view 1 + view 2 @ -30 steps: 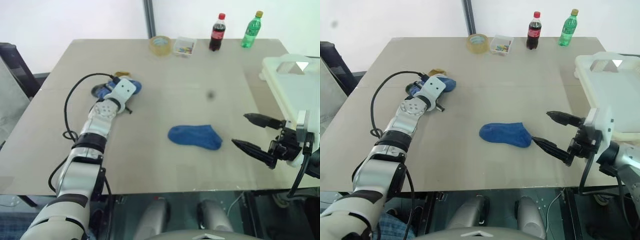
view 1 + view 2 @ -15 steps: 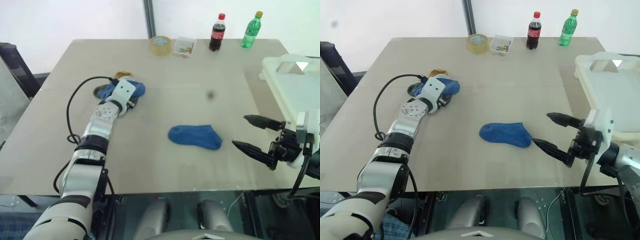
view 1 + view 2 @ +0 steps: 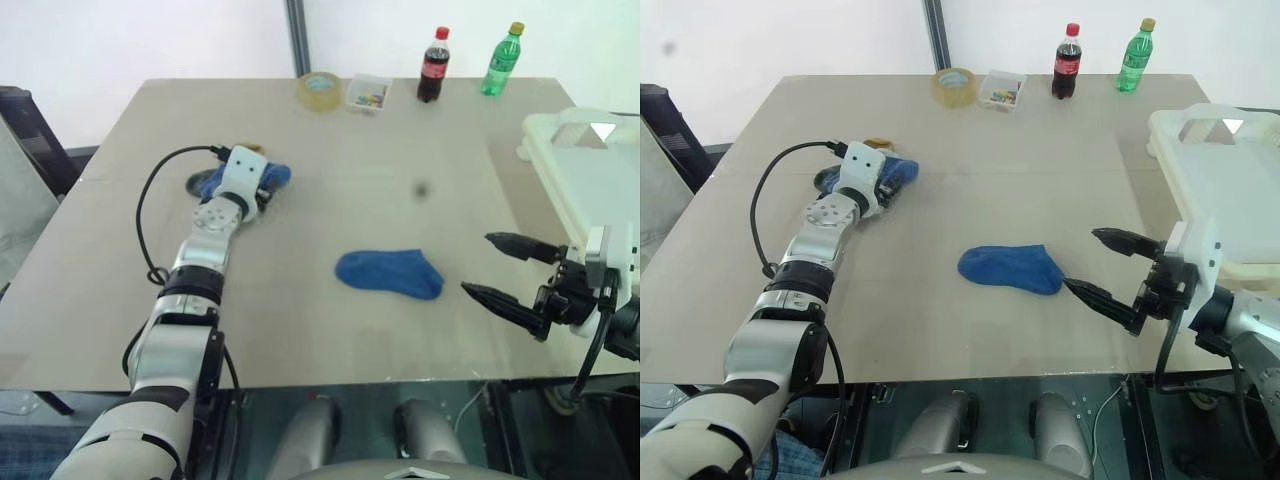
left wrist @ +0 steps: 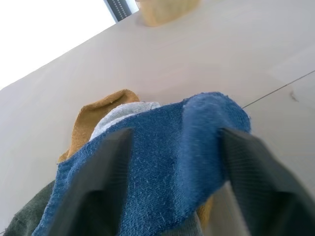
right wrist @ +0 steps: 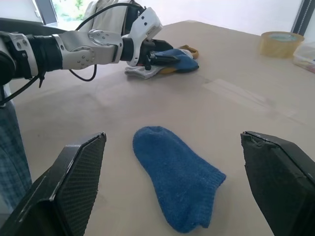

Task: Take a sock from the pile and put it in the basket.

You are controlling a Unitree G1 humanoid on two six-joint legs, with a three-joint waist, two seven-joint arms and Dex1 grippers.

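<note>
The pile (image 3: pixel 277 176) of socks lies at the table's left: a blue sock (image 4: pixel 167 162) on top, with mustard (image 4: pixel 93 115), light grey (image 4: pixel 123 110) and dark green (image 4: pixel 24 216) ones under it. My left gripper (image 3: pixel 262 186) is in the pile, its fingers (image 4: pixel 110 172) on both sides of the blue sock's bunched cloth, closing on it. A second blue sock (image 3: pixel 390 273) lies flat mid-table. To its right my right gripper (image 3: pixel 475 264) hovers open and holds nothing. The cream-white basket (image 3: pixel 545 128) stands at the table's right edge, beyond the right gripper.
A tape roll (image 3: pixel 321 90), a small clear box (image 3: pixel 368 92), a cola bottle (image 3: pixel 433 65) and a green bottle (image 3: pixel 503 60) line the far edge. A black cable (image 3: pixel 150 215) loops beside my left forearm. Bare tabletop (image 3: pixel 400 180) lies between pile and basket.
My left wrist has rolled upright at the pile, and its fingers have opened and are now closing in around the top blue sock. The right arm has kept still.
</note>
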